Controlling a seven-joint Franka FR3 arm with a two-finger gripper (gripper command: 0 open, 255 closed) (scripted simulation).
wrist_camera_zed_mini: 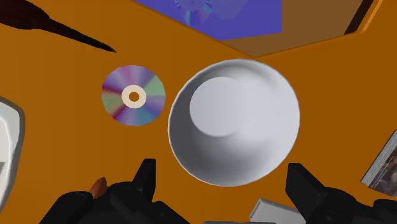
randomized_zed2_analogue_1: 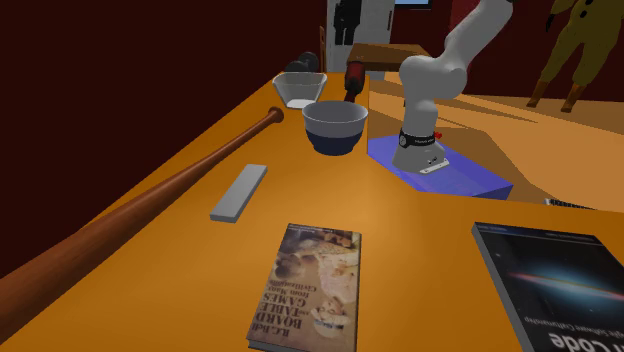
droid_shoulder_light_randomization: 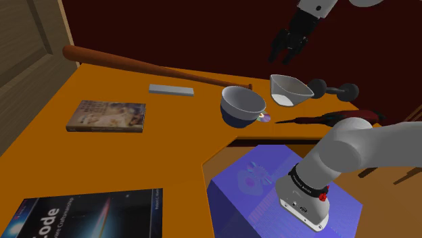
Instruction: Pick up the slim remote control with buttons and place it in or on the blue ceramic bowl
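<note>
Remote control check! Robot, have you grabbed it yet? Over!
Jaws open, empty, high over bowl. Remote lying flat, untouched. Bat beside it, not touching. Over.

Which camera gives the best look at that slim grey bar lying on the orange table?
The second exterior view: the slim grey remote control lies whole and close, beside the wooden bat. The shoulder view shows it smaller; the wrist view catches just one end by the gripper.
</note>
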